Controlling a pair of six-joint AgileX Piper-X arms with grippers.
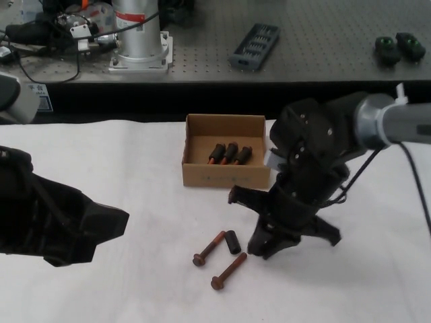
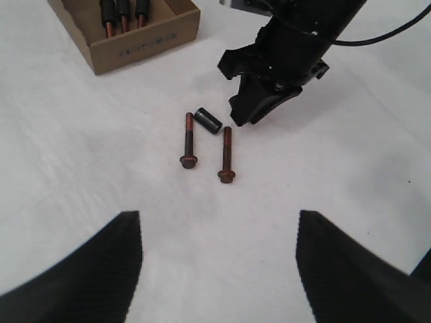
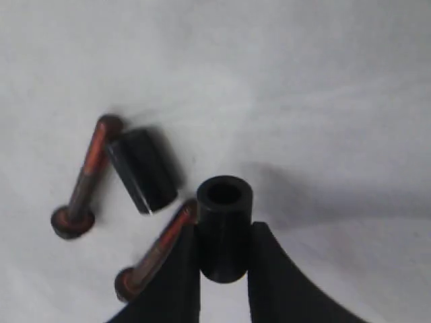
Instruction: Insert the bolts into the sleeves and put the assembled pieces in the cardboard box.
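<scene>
Right gripper (image 3: 224,237), bulky and black, hangs low over the white cloth (image 1: 101,155), just in front of the cardboard box (image 1: 225,177). It pinches a black sleeve (image 3: 224,202) between its two fingers, and the sleeve's open bore faces the wrist camera. Left gripper (image 2: 219,269) hangs well off to the side, fingers spread wide and holding nothing.

The box holds three assembled pieces (image 1: 229,153) lying side by side. Two rusty-orange bolts (image 2: 188,139) (image 2: 227,153) lie roughly parallel on the cloth near the right gripper. A loose sleeve (image 2: 208,120) rests just beside the tip of one.

The step in hand looks like mating a bolt with the held sleeve. To do it well, the left gripper should take a bolt close to its head, so most of the shank stays free. The shank should be lined up squarely with the bore before pushing, while the right gripper keeps its sleeve steady. The loose sleeve would probably roll if nudged, so the bolt farther from it seems the safer pick.
</scene>
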